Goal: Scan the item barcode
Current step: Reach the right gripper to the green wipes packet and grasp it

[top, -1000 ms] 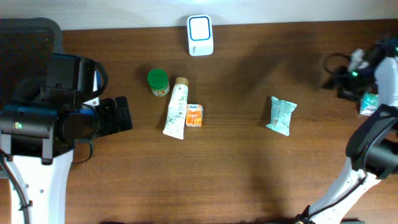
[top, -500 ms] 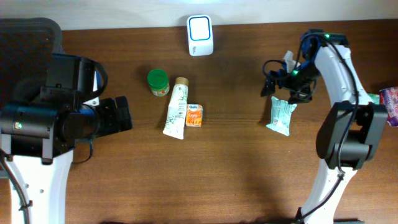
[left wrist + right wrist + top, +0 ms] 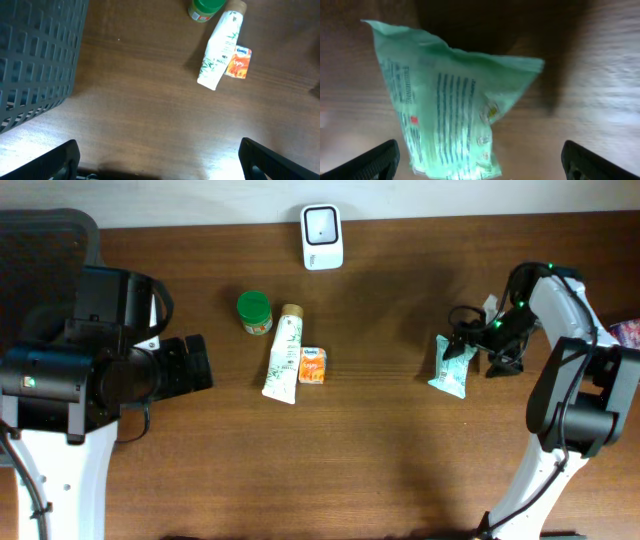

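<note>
A crumpled green pouch (image 3: 450, 375) lies flat on the wooden table, right of centre. My right gripper (image 3: 464, 343) hovers at its right upper end, open. In the right wrist view the pouch (image 3: 450, 100) sits between and ahead of my right gripper (image 3: 480, 170), whose wide-apart fingertips (image 3: 375, 162) do not touch it. A white scanner (image 3: 322, 235) stands at the back edge. My left gripper (image 3: 195, 365) is open over bare wood at the left; in its own view, as my left gripper (image 3: 160, 167), it holds nothing.
A green-lidded jar (image 3: 254, 312), a white tube (image 3: 283, 353) and a small orange box (image 3: 312, 365) lie together left of centre. A dark mesh basket (image 3: 35, 55) stands at the far left. A pink packet (image 3: 627, 332) shows at the right edge.
The right arm swung in from the far right edge to the green pouch and is still moving at its right end, jaws spreading wide. The left arm stayed still.
</note>
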Action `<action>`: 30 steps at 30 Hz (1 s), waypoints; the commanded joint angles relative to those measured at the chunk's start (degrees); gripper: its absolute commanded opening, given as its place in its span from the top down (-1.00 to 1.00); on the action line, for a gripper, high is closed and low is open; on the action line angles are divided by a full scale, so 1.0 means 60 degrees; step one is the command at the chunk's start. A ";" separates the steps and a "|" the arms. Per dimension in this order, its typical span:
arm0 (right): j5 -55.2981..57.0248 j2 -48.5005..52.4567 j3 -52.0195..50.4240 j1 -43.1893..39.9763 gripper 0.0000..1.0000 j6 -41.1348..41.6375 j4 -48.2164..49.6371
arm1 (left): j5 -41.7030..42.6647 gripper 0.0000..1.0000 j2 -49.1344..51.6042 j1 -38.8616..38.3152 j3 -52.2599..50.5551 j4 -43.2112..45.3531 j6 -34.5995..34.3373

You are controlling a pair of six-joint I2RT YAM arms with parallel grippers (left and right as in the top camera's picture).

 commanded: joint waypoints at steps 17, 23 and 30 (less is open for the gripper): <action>-0.1789 -0.0262 -0.0616 0.1158 0.33 0.0182 0.0361 | -0.0033 -0.98 -0.0109 0.0000 0.0033 0.0007 -0.0098; 0.0674 -0.0259 -0.0372 0.2776 -0.19 0.1559 0.0521 | -0.0036 -0.98 -0.0109 0.0000 0.0033 0.0007 -0.0098; 0.0375 -0.0262 -0.0138 0.4295 -0.59 0.1730 0.1024 | -0.0033 -0.98 -0.0109 0.0000 0.0033 0.0007 -0.0098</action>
